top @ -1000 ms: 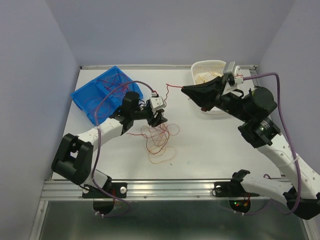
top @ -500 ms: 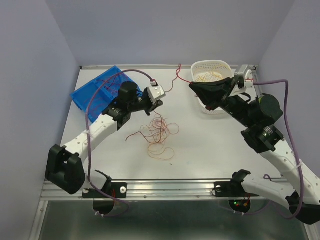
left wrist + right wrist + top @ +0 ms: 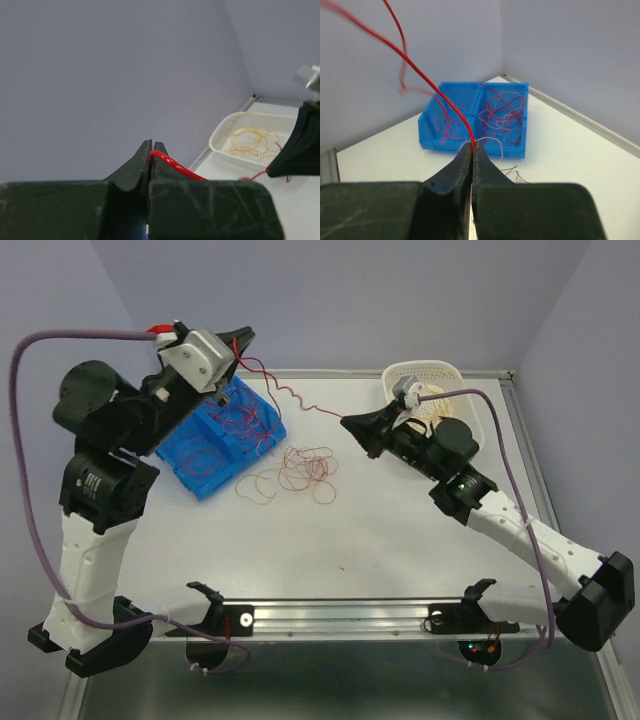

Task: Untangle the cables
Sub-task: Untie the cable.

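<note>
A thin red cable (image 3: 295, 400) hangs slack in the air between my two grippers. My left gripper (image 3: 243, 337) is raised high above the blue bin and is shut on one end of it (image 3: 172, 164). My right gripper (image 3: 349, 423) is shut on the other end (image 3: 455, 112), high over the table's middle. A loose tangle of red and orange cables (image 3: 298, 472) lies on the white table between the arms. More red cables lie in the blue bin (image 3: 232, 435), also seen in the right wrist view (image 3: 485, 112).
A white basket (image 3: 432, 380) with yellow cables stands at the back right; it also shows in the left wrist view (image 3: 252, 137). The blue bin sits at the back left. Mauve arm cables loop over both arms. Grey walls close in at the back and sides.
The left arm has risen high and swung left, but the red cable is still slack. The right gripper has moved left and down from the basket. The tangle has shifted toward the bin.
</note>
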